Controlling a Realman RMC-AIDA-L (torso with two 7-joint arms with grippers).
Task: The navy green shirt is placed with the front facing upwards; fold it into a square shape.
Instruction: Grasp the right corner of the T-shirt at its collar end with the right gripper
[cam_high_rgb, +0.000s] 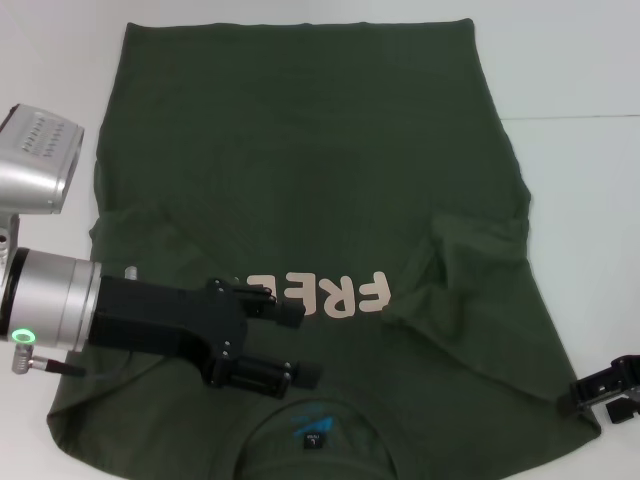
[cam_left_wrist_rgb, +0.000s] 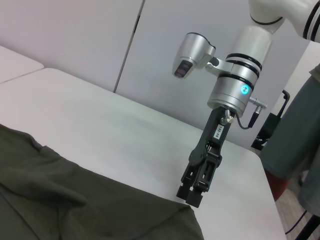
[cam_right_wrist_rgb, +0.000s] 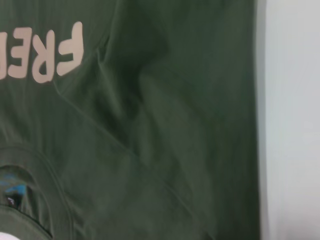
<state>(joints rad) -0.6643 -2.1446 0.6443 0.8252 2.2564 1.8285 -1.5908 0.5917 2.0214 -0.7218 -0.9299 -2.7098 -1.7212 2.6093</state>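
Two robot arms work over a dark olive-green T-shirt (cam_high_rgb: 300, 170) spread front-up across a white table (cam_high_rgb: 580, 70). The shirt lies with its collar nearest the robot and its hem at the far edge of the table, so the pale pink lettering (cam_high_rgb: 340, 293) on the chest reads upside down in the head view. Both short sleeves look tucked inward, giving the garment nearly straight side edges, and a ridge of wrinkles (cam_high_rgb: 470, 250) bunches on the robot's right side near the print. A small blue neck label (cam_high_rgb: 312, 432) shows inside the collar.

The left gripper (cam_high_rgb: 297, 344) reaches in from the robot's left above the chest, between the lettering and the collar, its two black fingers spread apart and grasping nothing; they hover clear of the cloth. Its silver forearm (cam_high_rgb: 55, 300) shows a green ring light.

The right gripper (cam_left_wrist_rgb: 190, 194) stands at the shirt's near right corner, pointing down at a slant with its fingertips at the fabric's edge. Its fingers are spread wide and do not pinch the cloth. In the head view only its black tip (cam_high_rgb: 610, 392) shows, beside the shirt's corner.

The right wrist view looks down on the lettering, the wrinkles and the shirt's straight side edge against the bare table.
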